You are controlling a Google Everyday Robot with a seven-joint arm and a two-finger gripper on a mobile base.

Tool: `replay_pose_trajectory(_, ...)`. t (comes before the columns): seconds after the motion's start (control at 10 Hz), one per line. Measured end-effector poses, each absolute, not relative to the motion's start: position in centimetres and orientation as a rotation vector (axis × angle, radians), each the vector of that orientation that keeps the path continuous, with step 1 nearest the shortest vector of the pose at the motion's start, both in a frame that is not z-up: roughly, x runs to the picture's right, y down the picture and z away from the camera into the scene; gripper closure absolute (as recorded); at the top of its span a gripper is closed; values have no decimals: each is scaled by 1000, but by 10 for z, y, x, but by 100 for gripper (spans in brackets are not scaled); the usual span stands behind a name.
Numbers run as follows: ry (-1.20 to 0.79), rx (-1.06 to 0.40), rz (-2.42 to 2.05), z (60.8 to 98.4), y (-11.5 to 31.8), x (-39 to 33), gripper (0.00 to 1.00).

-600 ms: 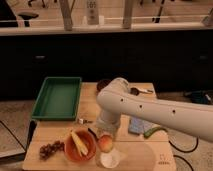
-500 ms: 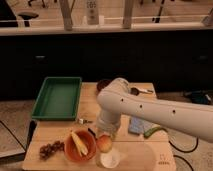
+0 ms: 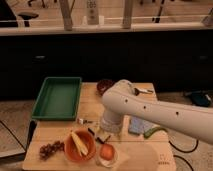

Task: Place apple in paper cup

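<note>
The reddish apple (image 3: 106, 150) sits at the near edge of the wooden table, over the small white paper cup (image 3: 108, 161), whose pale rim shows around and below it. The apple rests inside the cup. My gripper (image 3: 102, 137) is directly above and just behind the apple, at the end of the thick white arm (image 3: 150, 112) that reaches in from the right. The arm hides the table's middle.
An orange bowl (image 3: 79, 145) holding a yellow item stands just left of the cup. Dark grapes (image 3: 50, 149) lie further left. A green tray (image 3: 58, 97) is at the back left, a dark maroon bowl (image 3: 103, 85) at the back. A green item (image 3: 154, 131) lies to the right.
The apple has moved down toward the near edge and now overlaps the cup, where before it sat apart, behind it. The gripper has stayed at about the same height.
</note>
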State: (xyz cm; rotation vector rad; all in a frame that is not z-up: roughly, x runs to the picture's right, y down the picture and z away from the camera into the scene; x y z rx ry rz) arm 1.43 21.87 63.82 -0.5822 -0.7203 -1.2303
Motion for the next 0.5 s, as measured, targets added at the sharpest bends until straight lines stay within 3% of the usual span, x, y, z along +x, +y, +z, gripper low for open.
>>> replay_pose_trajectory(0.5, -734, -567, -1222, 638, 219, 21, 20)
